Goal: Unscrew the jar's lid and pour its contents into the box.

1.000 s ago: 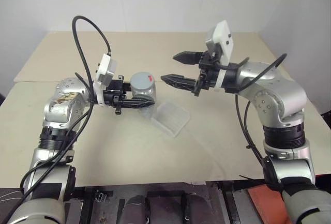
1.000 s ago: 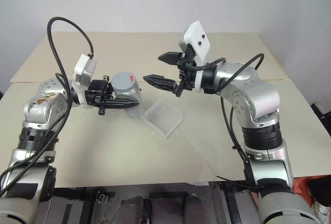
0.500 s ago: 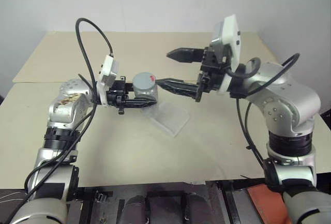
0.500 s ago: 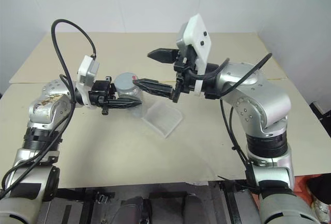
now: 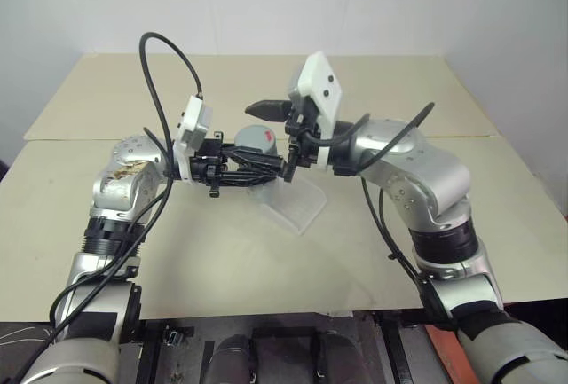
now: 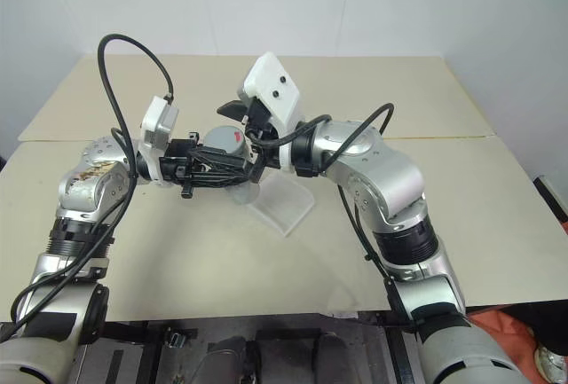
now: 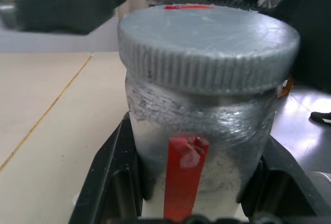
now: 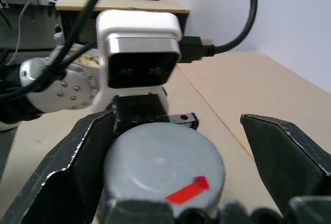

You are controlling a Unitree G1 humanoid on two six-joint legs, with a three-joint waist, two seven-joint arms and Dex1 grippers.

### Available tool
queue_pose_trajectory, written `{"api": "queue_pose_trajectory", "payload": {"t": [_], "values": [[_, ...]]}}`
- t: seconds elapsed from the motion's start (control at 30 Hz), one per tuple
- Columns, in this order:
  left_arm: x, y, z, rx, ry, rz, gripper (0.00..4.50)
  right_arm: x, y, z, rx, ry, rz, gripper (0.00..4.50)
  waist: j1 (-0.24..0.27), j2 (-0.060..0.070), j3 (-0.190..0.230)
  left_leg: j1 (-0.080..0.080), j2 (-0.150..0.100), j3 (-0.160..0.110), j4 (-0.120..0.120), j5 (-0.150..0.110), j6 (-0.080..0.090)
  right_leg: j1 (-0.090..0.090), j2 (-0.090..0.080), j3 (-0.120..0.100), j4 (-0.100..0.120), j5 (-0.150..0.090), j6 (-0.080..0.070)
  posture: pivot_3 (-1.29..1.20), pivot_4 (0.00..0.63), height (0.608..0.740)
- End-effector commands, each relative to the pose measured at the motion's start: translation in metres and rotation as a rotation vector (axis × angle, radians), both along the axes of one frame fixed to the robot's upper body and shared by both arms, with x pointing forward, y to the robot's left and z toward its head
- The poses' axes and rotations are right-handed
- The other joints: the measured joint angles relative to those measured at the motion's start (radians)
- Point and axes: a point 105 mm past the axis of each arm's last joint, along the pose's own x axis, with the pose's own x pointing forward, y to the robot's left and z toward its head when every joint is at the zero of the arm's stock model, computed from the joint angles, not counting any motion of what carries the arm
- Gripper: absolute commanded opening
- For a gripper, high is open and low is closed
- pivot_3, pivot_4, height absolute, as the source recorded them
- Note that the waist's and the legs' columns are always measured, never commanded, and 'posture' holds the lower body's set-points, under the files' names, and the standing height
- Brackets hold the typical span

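Straddling the lid (image 8: 160, 164), spread right gripper (image 8: 176, 151); jar (image 7: 201, 146) pinched by left gripper (image 5: 244, 171)

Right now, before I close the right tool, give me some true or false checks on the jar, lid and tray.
1. The left tool is shut on the small silvery cylindrical jar. True.
2. The round grey ribbed screw lid has been taken off the jar. False: it sits on the jar.
3. The right tool is clamped on the lid. False: its fingers stand open on either side of the lid.
4. The shallow clear plastic tray lies on the beige table, below the jar. True.
5. A red mark shows on the lid's top. True.
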Motion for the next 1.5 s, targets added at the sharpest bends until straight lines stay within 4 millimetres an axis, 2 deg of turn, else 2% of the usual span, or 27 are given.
{"api": "queue_pose_trajectory", "payload": {"t": [0.03,0.67,1.5], "values": [[-0.003,0.002,0.012,0.0,-0.046,-0.013,1.91,-0.001,-0.003,0.015,0.029,-0.067,0.003,4.5,-0.001,0.0,0.0,0.0,0.0,0.0,0.0,0.0,0.0,0.0,0.0,0.0,0.0,0.0,0.0,0.0,0.15,0.74],[-0.009,0.013,0.017,0.007,-0.035,-0.017,1.91,0.006,-0.04,0.011,0.043,-0.023,-0.028,4.5,0.0,0.0,0.0,0.0,0.0,0.0,0.0,0.0,0.0,0.0,0.0,0.0,0.0,0.0,0.0,0.0,0.15,0.74],[-0.01,0.014,0.015,0.021,-0.037,-0.033,1.91,0.019,-0.056,0.016,0.043,-0.024,-0.105,4.5,0.0,0.0,0.0,0.0,0.0,0.0,0.0,0.0,0.0,0.0,0.0,0.0,-0.001,0.0,0.0,0.0,0.15,0.74]]}}
